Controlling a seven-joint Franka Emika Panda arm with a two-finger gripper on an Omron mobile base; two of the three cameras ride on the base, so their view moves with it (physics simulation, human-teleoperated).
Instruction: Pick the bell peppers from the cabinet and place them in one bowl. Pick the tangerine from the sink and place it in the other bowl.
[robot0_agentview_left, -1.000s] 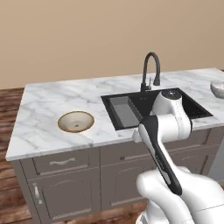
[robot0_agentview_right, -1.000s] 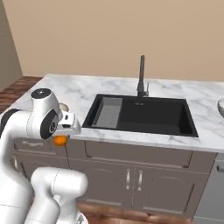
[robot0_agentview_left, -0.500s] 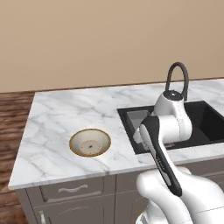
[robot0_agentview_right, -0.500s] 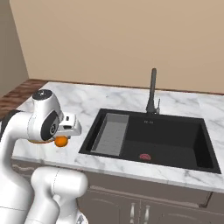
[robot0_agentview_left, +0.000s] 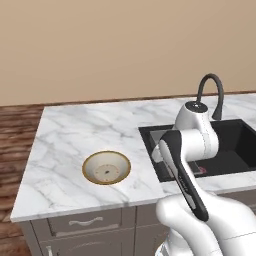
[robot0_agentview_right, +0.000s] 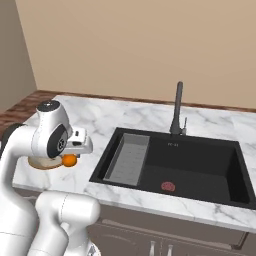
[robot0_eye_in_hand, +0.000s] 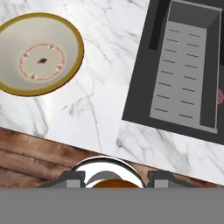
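Note:
My gripper (robot0_agentview_right: 70, 159) is shut on the tangerine (robot0_agentview_right: 69, 160), a small orange ball that peeks between the fingertips in the hand view (robot0_eye_in_hand: 114, 183). It hangs over the counter's front edge, just right of the other bowl (robot0_agentview_left: 106, 167), a tan-rimmed bowl with a pale inside (robot0_eye_in_hand: 39, 53), partly hidden behind my arm (robot0_agentview_right: 41, 163). The black sink (robot0_agentview_right: 175, 165) lies to the right, with its pinkish-red drain (robot0_agentview_right: 168, 186) and a grey rack (robot0_eye_in_hand: 183, 65) at its left end. The bell peppers and the cabinet are out of view.
The white marble counter (robot0_agentview_left: 75, 135) stretches left and behind the bowl. A black gooseneck tap (robot0_agentview_right: 177, 107) stands behind the sink. A wood floor (robot0_eye_in_hand: 35, 162) shows below the counter edge, with grey drawers (robot0_agentview_left: 80, 222) under the counter.
The base has driven left, so the bowl and sink have slid right in the left base view. The tangerine stays in my gripper, now closer to the tan bowl.

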